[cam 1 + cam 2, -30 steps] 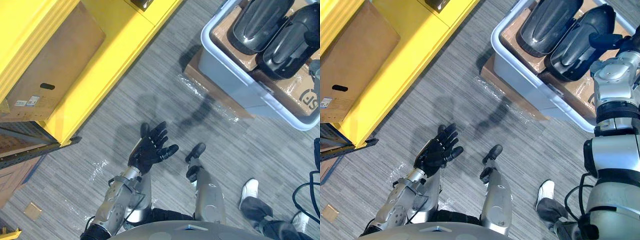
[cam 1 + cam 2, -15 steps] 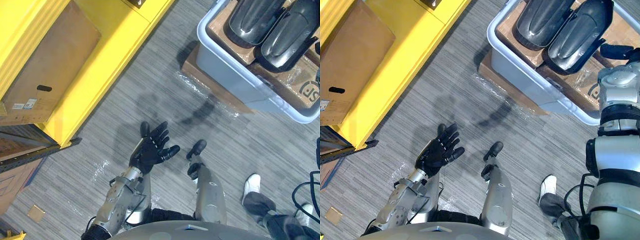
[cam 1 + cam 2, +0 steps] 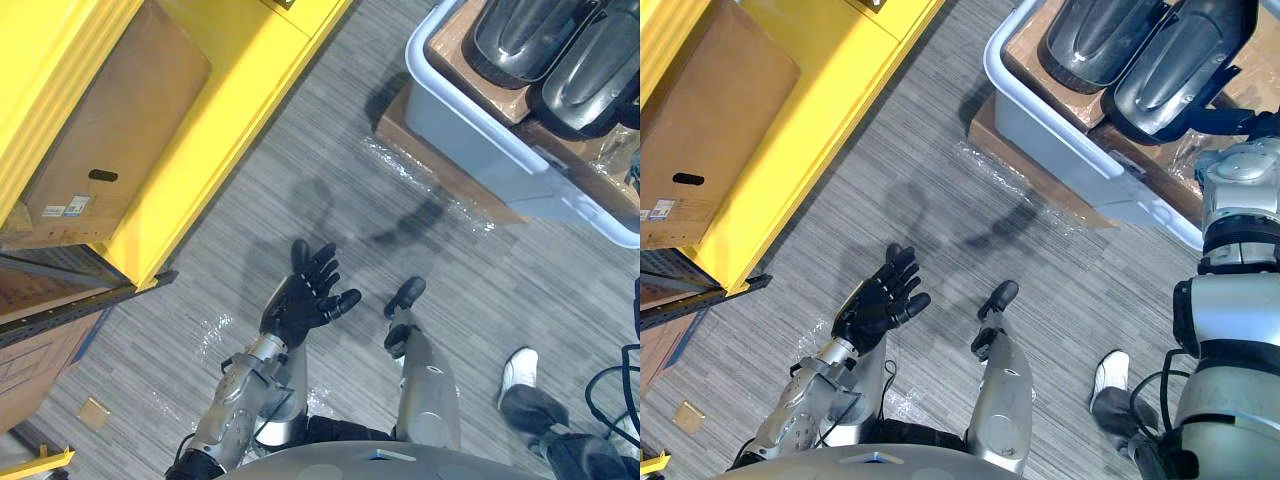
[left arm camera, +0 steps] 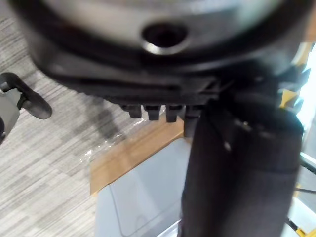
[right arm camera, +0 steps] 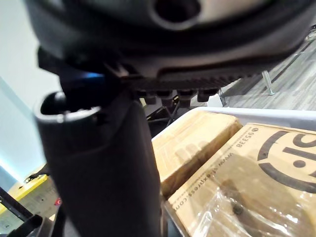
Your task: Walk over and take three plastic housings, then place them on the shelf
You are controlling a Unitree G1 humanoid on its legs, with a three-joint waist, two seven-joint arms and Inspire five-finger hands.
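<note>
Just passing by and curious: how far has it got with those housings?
Done: it stands at the grey bin. In hand: the open right hand hovers by two dark housings there; the left hand is empty. Left: grasping them and loading the yellow shelf.

Left hand (image 3: 303, 302) above floor (image 3: 330, 170), fingers straight, palm inward. Grey bin (image 3: 480, 145) top right, dark housings (image 3: 522, 35) inside. Yellow shelf (image 3: 235, 95) left.

The room is bright, with light coming from above. The yellow shelf (image 3: 250, 60) glows. The black housings (image 3: 1105, 35) have white shiny streaks. Clear wrap (image 3: 430, 185) on the grey floor (image 3: 500, 280) sparkles. A dark shadow sits beside the grey bin (image 3: 480, 150).
</note>
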